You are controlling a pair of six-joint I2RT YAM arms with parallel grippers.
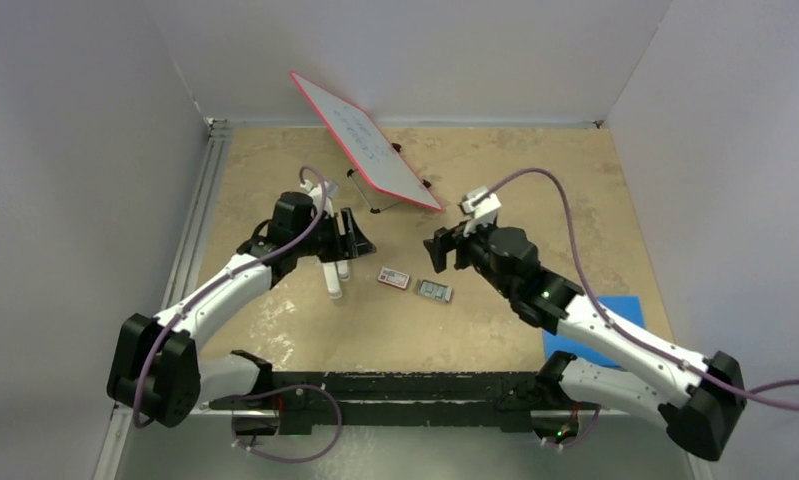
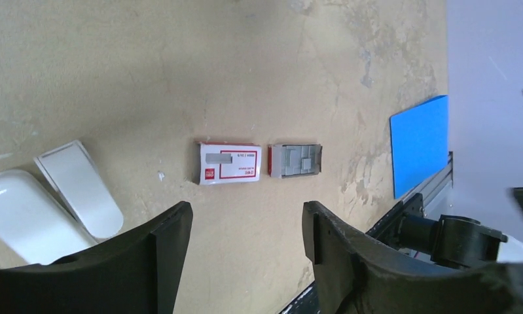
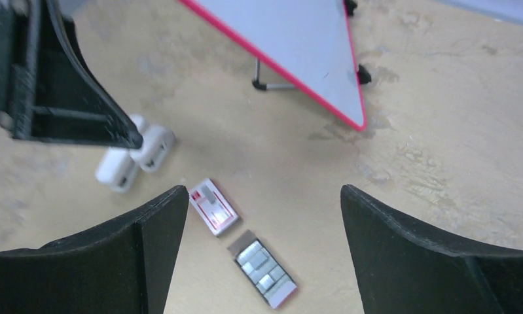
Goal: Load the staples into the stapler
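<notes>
The staples box lies on the table in two parts: a red and white sleeve [image 1: 393, 278] [image 2: 229, 162] [image 3: 213, 206] and, just right of it, an open tray of grey staples [image 1: 435, 291] [image 2: 296, 159] [image 3: 264, 268]. The white stapler [image 1: 333, 272] [image 2: 49, 203] [image 3: 134, 157] lies left of the sleeve with its two arms spread apart, partly under my left arm. My left gripper [image 1: 360, 240] [image 2: 245, 222] hovers open near the stapler and holds nothing. My right gripper [image 1: 435, 250] [image 3: 262, 196] hangs open above the tray, nothing between its fingers.
A red-framed whiteboard [image 1: 365, 140] [image 3: 298, 46] leans on its stand behind the grippers. A blue pad [image 1: 595, 330] [image 2: 419, 144] lies at the near right beside my right arm. White walls close in the table on three sides.
</notes>
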